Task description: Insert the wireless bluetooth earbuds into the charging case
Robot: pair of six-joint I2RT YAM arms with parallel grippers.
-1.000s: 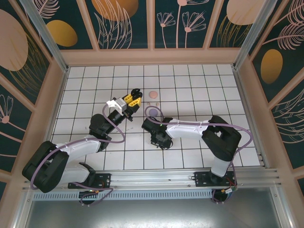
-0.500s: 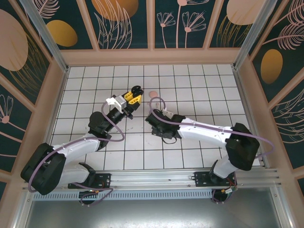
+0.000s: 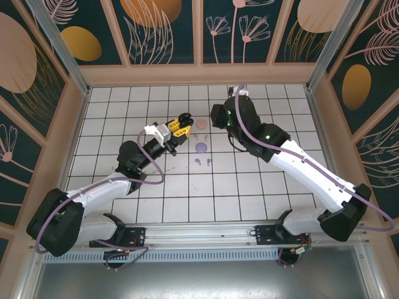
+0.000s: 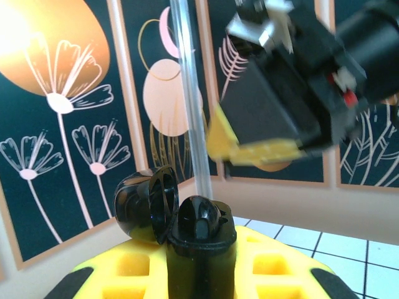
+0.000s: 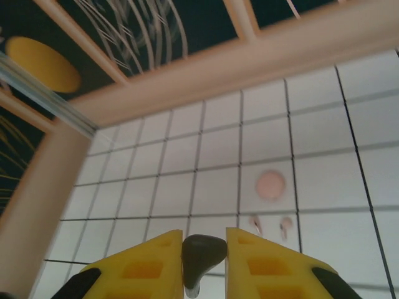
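Left gripper [image 4: 201,246] clamps the black case [image 4: 187,218], lid open, while right gripper [image 5: 204,237] nearby pinches a black earbud [image 5: 202,250]!

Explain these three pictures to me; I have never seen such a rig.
Two robot arms are bolted to the near edge of a white tiled table. One picture looks down from above; the other two come from a camera on each wrist, so the yellow fingers are that arm's own. The left gripper is shut on an open black case. The right gripper pinches a small black earbud. On the tiles lie a pink case beside two pink earbuds and a lilac case beside two lilac earbuds.
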